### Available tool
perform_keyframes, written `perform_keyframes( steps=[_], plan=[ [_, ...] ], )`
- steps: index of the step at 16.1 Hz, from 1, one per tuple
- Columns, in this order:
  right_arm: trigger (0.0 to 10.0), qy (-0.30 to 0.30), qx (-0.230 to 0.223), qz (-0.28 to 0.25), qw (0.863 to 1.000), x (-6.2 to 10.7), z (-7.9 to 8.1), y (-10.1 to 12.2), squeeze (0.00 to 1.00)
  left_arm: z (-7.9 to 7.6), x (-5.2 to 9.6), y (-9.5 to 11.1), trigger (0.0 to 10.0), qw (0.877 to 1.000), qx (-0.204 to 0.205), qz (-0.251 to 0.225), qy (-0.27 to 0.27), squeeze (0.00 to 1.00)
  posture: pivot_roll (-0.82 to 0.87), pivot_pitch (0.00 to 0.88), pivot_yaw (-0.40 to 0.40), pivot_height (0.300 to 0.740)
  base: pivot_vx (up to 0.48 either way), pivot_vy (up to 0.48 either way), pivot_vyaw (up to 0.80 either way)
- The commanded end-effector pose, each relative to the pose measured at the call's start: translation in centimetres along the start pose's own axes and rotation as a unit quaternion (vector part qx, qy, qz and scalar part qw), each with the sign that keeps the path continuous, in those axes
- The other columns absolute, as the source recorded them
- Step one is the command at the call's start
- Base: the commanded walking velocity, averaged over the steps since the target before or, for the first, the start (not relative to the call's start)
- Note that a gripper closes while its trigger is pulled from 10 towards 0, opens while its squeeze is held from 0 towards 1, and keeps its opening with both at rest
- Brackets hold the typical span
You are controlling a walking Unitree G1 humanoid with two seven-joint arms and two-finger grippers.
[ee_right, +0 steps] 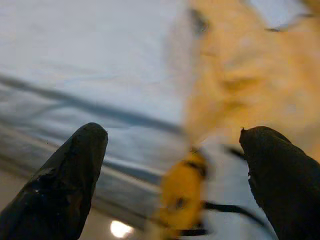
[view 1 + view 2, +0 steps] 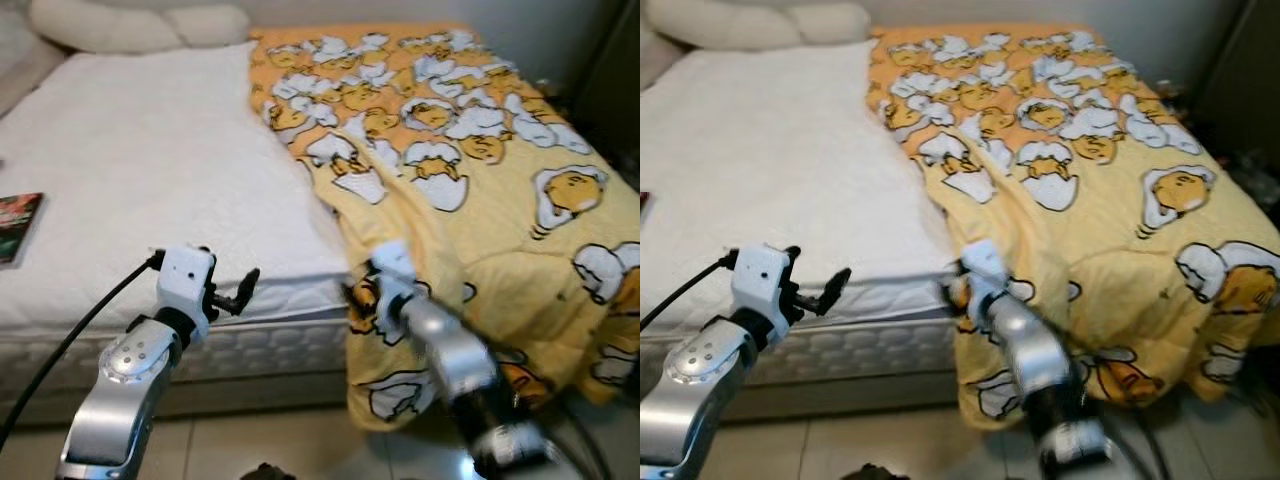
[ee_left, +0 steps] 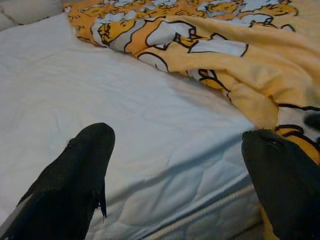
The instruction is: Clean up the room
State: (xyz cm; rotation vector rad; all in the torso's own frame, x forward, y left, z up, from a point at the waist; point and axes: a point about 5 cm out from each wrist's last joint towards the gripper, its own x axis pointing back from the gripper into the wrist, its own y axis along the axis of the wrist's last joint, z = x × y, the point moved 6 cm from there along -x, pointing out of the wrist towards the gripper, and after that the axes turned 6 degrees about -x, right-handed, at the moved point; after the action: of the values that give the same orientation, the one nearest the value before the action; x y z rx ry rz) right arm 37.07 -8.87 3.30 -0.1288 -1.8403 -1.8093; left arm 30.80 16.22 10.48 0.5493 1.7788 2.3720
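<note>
Left eye view: yellow blanket point(image 2: 470, 170) fills the frame's right, bed point(image 2: 150, 170) the left. Both tools, left tool point(image 2: 240, 290) and right tool point(image 1: 170, 165), are spread wide. No writing is readable.

- Yellow blanket point(image 2: 470, 190) printed with white-and-yellow cartoon eggs, rumpled, covers the bed's right half and hangs over the near edge toward the floor.
- Bare white mattress point(image 2: 140, 170) lies exposed on the left.
</note>
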Motion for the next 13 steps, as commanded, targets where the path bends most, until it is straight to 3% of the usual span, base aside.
perform_keyframes(
  steps=[1,2,3,5,10,11,12,13],
  plan=[
    [10.0,-0.041,-0.007,0.001,0.999,-0.2,-2.3,0.0,1.00,-0.7,0.1,0.4,10.0,1.000,0.001,-0.005,-0.025,0.00,-0.01,0.000,0.066,0.740,0.000,0.000,0.00],
    [10.0,-0.090,-0.009,0.004,0.996,-0.3,-5.4,0.5,1.00,-1.3,0.1,0.6,10.0,0.999,-0.002,-0.006,-0.046,0.00,0.00,0.000,0.071,0.740,0.000,0.000,0.00],
    [10.0,-0.105,-0.011,0.004,0.994,-0.3,-6.4,0.7,1.00,-1.5,0.2,0.7,10.0,0.999,-0.003,-0.006,-0.052,0.00,0.00,0.000,0.071,0.740,0.000,0.000,0.00],
    [10.0,-0.161,-0.035,0.002,0.986,0.3,-10.2,1.3,1.00,-2.6,0.7,1.3,10.0,0.996,-0.016,-0.009,-0.089,0.00,0.03,0.044,0.057,0.740,0.000,0.000,0.00],
    [10.0,-0.179,-0.051,-0.008,0.983,1.2,-13.4,2.7,1.00,-3.7,2.2,4.0,10.0,0.986,-0.047,-0.033,-0.157,0.00,0.10,0.175,0.040,0.740,0.000,0.000,0.00],
    [10.0,-0.175,-0.046,-0.009,0.983,1.3,-13.8,3.1,0.44,-3.9,2.6,4.6,10.0,0.984,-0.056,-0.036,-0.168,0.00,0.12,0.189,0.039,0.740,0.000,0.000,0.00],
    [10.0,-0.173,-0.048,-0.009,0.984,1.4,-14.1,3.3,0.15,-4.1,3.0,5.0,10.0,0.982,-0.062,-0.036,-0.177,0.00,0.13,0.195,0.037,0.740,0.000,0.000,0.00],
    [10.0,-0.175,-0.042,-0.007,0.984,1.6,-14.5,3.6,0.00,-4.1,3.5,5.5,10.0,0.981,-0.065,-0.038,-0.177,0.00,0.16,0.218,0.035,0.740,0.000,0.000,0.00]
  ],
)
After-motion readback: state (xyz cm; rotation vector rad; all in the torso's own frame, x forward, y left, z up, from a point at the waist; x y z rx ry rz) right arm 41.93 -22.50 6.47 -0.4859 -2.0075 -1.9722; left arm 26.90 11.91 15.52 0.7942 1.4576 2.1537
